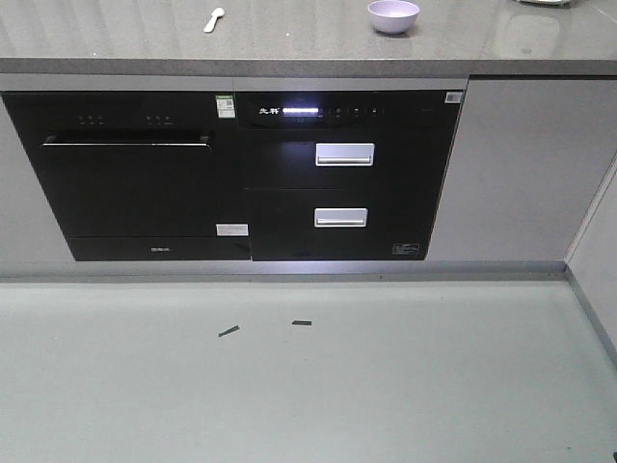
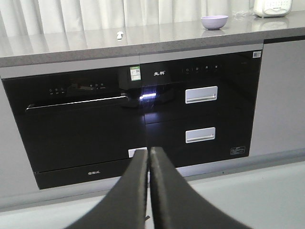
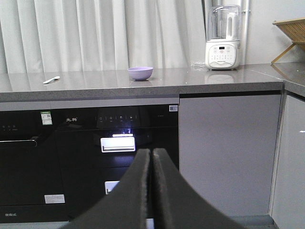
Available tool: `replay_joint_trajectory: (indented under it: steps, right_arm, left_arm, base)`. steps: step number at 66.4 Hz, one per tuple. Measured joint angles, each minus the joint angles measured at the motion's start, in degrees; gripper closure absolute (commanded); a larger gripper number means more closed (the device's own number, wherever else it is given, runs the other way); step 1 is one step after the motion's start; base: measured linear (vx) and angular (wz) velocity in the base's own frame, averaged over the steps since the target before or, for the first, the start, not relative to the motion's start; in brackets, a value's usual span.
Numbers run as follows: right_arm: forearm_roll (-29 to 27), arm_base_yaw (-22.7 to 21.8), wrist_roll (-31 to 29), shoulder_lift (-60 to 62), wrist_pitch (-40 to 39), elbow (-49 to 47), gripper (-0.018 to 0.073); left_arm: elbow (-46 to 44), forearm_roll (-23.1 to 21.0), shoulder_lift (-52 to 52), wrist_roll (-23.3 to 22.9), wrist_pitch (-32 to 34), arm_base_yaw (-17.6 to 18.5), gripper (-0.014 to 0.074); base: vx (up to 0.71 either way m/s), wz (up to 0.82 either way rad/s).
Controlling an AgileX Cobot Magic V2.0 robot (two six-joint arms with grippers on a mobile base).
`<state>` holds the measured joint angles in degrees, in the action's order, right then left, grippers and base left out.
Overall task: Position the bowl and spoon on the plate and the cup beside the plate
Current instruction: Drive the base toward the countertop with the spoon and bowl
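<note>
- Clearly nothing is in hand yet: the left jaws are pressed shut and empty, held out level in front of the black oven door (image 2: pixel 86 124), higher than the surface (image 1: pixel 289 43).
- The right jaws are likewise shut on nothing, seen against the drawer fronts but higher than the surface.
- The bowl (image 1: pixel 393 15) stands upright on the surface, right of its middle and set back from the front edge.
- The spoon (image 1: pixel 213 19) lies flat toward the left, well apart from the bowl. Its long axis runs roughly front to back with a slight slant, head farther from the front edge.
- From the right wrist view the bowl (image 3: pixel 140 73) sits above and just left of the jaws' line, so the right arm looks the nearer one for it.
- From the left wrist view the spoon (image 2: pixel 119 34) is above and a little left, so it likely falls to the left arm.
- Plate and cup show in no view; they must be found first.
- Both jaws would have to part and move forward over the surface before any grasp.
</note>
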<state>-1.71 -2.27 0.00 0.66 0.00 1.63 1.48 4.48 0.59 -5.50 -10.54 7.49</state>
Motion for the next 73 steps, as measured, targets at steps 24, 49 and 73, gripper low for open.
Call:
replay_joint_trajectory:
  steps: [24, 49, 73]
  right_arm:
    - [0.0, 0.0, 0.0, 0.0, 0.0, 0.0, 0.0562]
    - [0.0, 0.0, 0.0, 0.0, 0.0, 0.0, 0.0562]
    - [0.0, 0.0, 0.0, 0.0, 0.0, 0.0, 0.0562]
  left_arm:
    - [0.0, 0.0, 0.0, 0.0, 0.0, 0.0, 0.0603]
    - [0.0, 0.0, 0.0, 0.0, 0.0, 0.0, 0.0603]
    - [0.0, 0.0, 0.0, 0.0, 0.0, 0.0, 0.0603]
  base:
    - [0.15, -0.02]
    - [0.15, -0.03]
    - [0.14, -0.01]
